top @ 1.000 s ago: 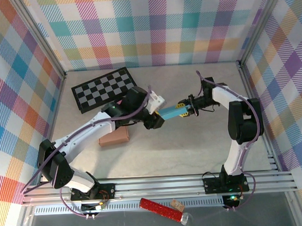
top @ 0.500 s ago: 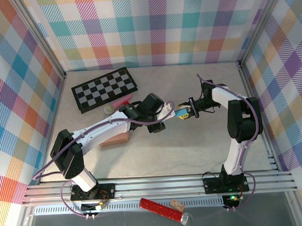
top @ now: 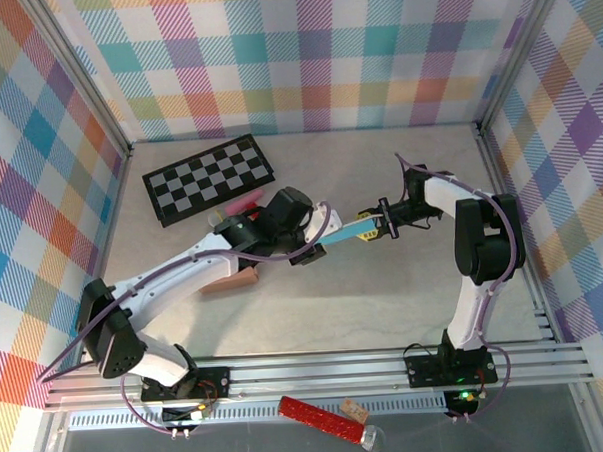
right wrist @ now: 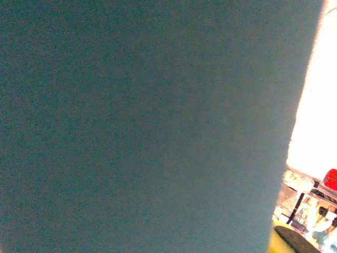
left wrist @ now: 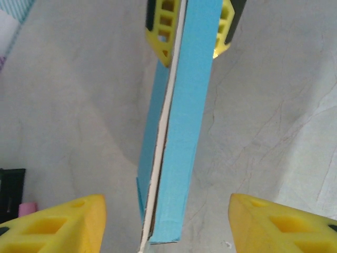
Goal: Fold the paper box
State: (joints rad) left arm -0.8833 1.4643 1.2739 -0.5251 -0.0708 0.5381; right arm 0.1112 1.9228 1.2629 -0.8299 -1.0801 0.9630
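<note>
The left gripper (left wrist: 166, 211) is spreading wider than before, its fingers (left wrist: 58, 224) clear either side of the flat blue paper box (left wrist: 184, 121); the right gripper (left wrist: 192, 26) is clamping the box's far end.

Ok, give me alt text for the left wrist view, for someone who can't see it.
A flattened blue paper box, seen edge-on, runs up the frame over a pale table, its far end clamped by the right gripper. The left gripper is open, its yellow fingers either side of the near end, not touching.
</note>
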